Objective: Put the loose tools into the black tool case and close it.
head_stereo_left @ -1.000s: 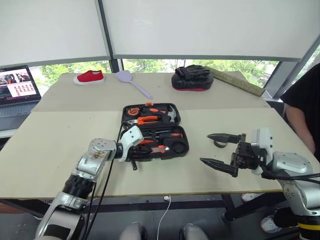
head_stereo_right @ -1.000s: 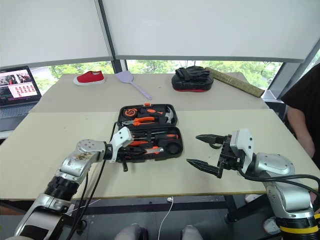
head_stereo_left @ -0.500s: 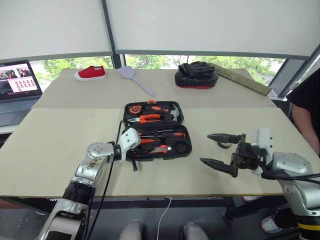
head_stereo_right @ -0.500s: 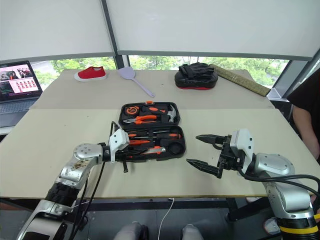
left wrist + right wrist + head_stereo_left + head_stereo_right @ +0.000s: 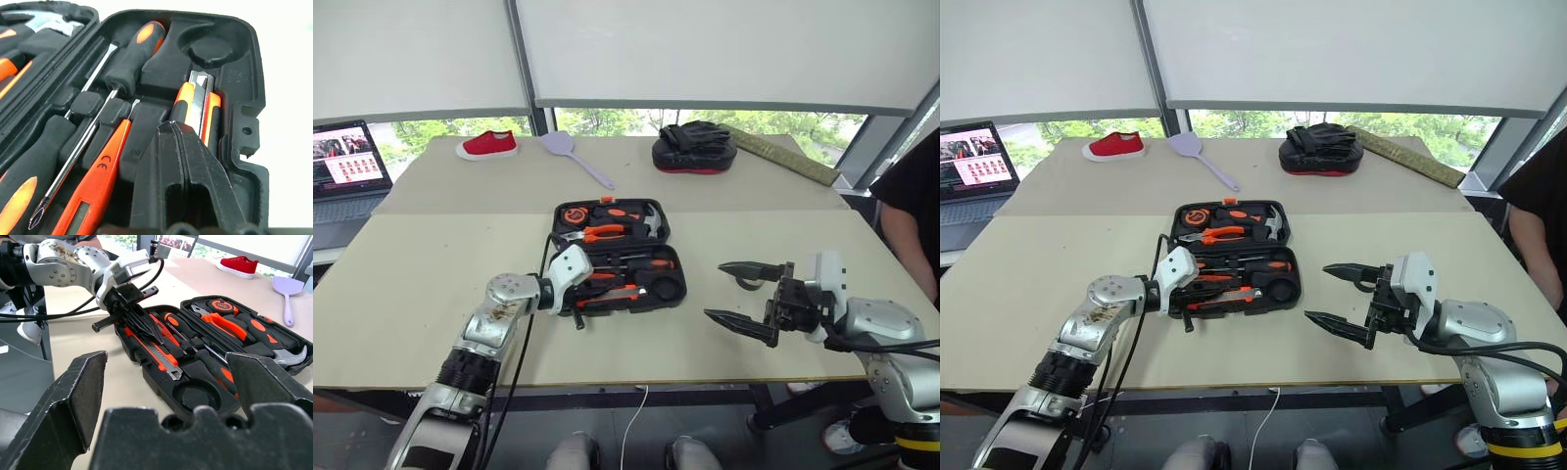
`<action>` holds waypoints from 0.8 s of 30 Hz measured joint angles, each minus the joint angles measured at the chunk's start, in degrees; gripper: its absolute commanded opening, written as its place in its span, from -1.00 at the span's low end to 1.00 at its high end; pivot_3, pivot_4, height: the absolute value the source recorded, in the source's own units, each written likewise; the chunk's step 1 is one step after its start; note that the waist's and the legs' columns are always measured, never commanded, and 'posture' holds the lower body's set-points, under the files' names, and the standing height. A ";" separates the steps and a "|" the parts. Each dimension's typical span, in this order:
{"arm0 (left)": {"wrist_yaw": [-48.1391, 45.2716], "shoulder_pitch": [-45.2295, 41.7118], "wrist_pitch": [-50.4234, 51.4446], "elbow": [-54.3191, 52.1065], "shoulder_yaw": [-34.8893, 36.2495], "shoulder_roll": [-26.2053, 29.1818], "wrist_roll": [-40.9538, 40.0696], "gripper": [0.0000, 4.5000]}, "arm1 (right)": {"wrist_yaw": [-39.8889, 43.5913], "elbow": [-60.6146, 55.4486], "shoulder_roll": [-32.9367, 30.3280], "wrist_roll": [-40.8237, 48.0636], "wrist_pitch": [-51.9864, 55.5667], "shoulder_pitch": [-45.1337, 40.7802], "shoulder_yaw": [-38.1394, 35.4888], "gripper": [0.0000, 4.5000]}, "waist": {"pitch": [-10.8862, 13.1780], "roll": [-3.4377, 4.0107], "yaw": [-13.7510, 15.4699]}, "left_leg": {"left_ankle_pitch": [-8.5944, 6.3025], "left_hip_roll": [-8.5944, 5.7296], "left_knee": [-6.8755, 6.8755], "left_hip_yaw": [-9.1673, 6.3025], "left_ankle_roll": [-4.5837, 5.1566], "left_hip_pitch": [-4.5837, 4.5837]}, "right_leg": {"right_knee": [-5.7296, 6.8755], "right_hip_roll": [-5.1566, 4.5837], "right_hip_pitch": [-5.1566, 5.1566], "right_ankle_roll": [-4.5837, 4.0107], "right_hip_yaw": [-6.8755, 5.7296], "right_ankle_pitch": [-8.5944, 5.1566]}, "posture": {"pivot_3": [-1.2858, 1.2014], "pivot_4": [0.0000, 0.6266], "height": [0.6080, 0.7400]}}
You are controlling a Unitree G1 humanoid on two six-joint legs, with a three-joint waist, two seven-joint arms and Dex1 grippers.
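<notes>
Lying open at the tabletop (image 5: 421, 274) centre, the black tool case (image 5: 619, 257) has screwdrivers (image 5: 128, 63) and utility knife (image 5: 198, 105) seated; round recess looks empty, lid unclosed. Left gripper (image 5: 183, 147): fingers closed, empty, over the knife. Right gripper (image 5: 744, 294): fingers spread, empty, beside case. Room: laptop (image 5: 347, 166), red shoe (image 5: 487, 146), lilac spatula (image 5: 573, 157), padded mitt (image 5: 693, 147), windows with blinds.

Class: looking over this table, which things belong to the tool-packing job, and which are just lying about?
Belongs to the job:
- black tool case, lying open
- utility knife, in the case
- screwdrivers, in the case

Just lying about:
- red shoe
- lilac spatula
- black-and-red padded mitt
- laptop
</notes>
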 measured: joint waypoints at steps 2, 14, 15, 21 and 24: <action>0.13 -0.60 3.45 -0.13 0.04 -0.27 -0.45 -0.98 | -0.13 0.00 0.01 0.00 0.00 -0.01 0.00 1.00 | -0.19 -0.02 0.00 | 0.00 0.00 -0.01 0.00 0.00 0.08 | 0.00 0.00 0.05 -0.05 0.01 -0.04 | 0.03 -0.52 1.00; -1.57 3.35 -5.22 1.45 5.82 -1.02 -5.98 -0.67 | -0.78 -0.28 0.34 -0.01 0.00 2.36 -0.58 1.00 | -0.40 -0.14 -0.33 | -0.05 0.07 -0.21 0.04 -0.06 0.16 | 0.01 0.02 -0.06 -0.23 0.15 -0.13 | 0.03 -0.52 1.00; -2.74 3.84 -5.21 1.44 7.17 -1.11 -8.06 -0.46 | -1.46 -0.30 0.44 0.04 0.00 3.37 -1.02 1.00 | -0.38 -0.16 -0.33 | -0.07 0.06 -0.21 0.04 -0.05 0.04 | 0.02 0.06 -0.16 -0.13 0.18 0.05 | 0.03 -0.52 1.00; -10.91 6.50 -8.04 -4.11 14.26 2.22 -17.78 0.50 | -5.00 -0.79 0.69 0.29 -1.11 11.99 -10.15 1.00 | -0.18 -0.50 0.34 | -0.09 0.03 -0.20 0.01 -0.05 -0.25 | -0.11 0.04 -0.23 -0.24 -0.01 0.12 | 0.03 -0.52 1.00; -13.09 9.63 -8.34 -7.88 17.96 4.64 -21.55 0.97 | -7.11 3.32 3.47 -2.83 -6.38 16.02 -14.28 1.00 | -0.18 -0.50 0.26 | -0.09 0.02 -0.19 0.00 -0.05 -0.23 | -0.12 -0.03 -0.22 -0.19 0.01 -0.04 | 0.03 -0.52 1.00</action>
